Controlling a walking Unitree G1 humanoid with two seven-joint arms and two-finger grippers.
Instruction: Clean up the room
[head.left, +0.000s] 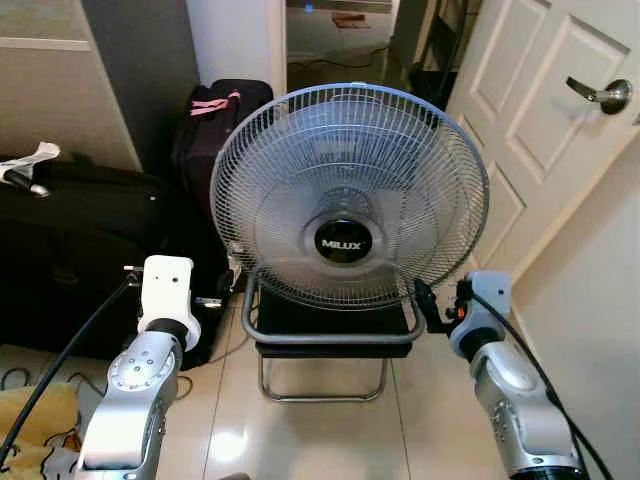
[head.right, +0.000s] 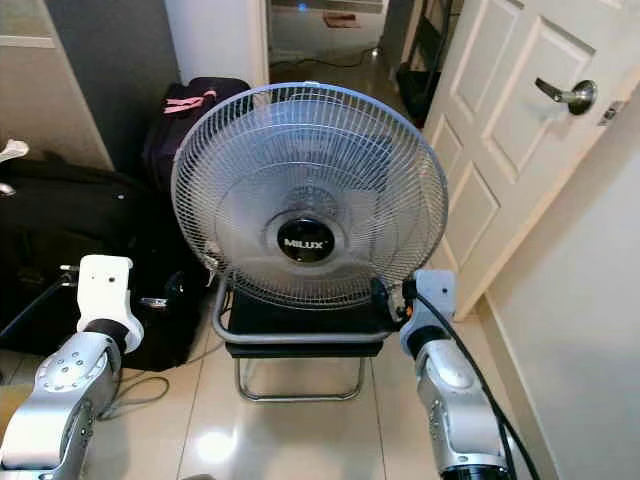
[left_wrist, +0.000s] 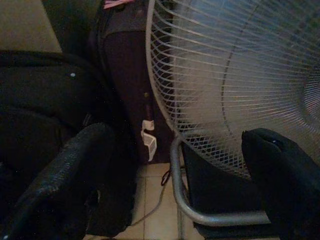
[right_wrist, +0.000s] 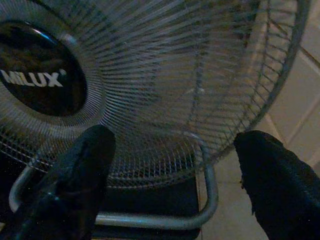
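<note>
The Milux fan is sitting on a black chair with a steel tube frame, between the two grippers. The left gripper is holding its jaws released beside the fan's grille edge, with a black suitcase beyond them. The right gripper is holding its jaws released before the grille's lower rim, a white door standing beyond

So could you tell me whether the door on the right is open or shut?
Open. The white panelled door is swung away from the doorway, and the floor of the next room shows past its edge behind the fan.
</note>
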